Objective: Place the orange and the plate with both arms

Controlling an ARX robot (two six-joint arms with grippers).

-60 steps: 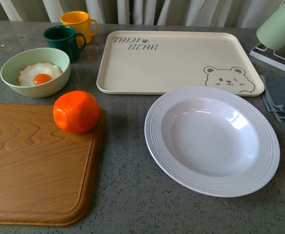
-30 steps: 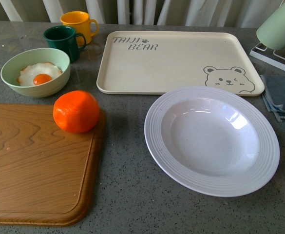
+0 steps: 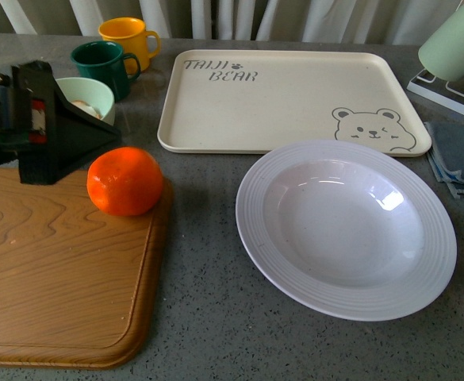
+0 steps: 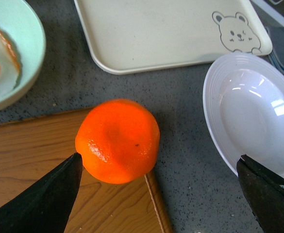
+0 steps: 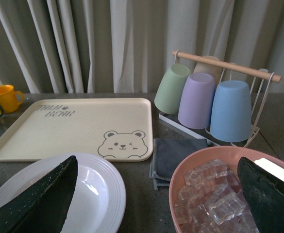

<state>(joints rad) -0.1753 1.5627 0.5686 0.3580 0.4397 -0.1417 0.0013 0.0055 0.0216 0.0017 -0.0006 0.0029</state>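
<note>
The orange [image 3: 125,181] sits on the right edge of the wooden cutting board [image 3: 57,270]. The white ribbed plate [image 3: 255,230] lies on the grey counter to its right, in front of the bear tray. My left gripper [image 3: 97,136] is open, just left of and above the orange. In the left wrist view the orange [image 4: 117,141] lies near one finger [image 4: 40,199], and the plate [image 4: 214,92] lies by the other finger. My right gripper [image 5: 157,162] is open and empty, hovering right of the plate [image 5: 108,194]; it is out of the front view.
A cream bear tray [image 3: 287,99] lies behind the plate. A pale green bowl [image 3: 89,95] with a fried egg, a green mug [image 3: 105,65] and a yellow mug [image 3: 128,38] stand at the back left. A pink bowl of ice cubes [image 5: 180,174], a grey cloth [image 5: 175,150] and a cup rack [image 5: 214,97] are on the right.
My left gripper has come into the front view from the left and now covers most of the green bowl. The orange and the plate have not moved.
</note>
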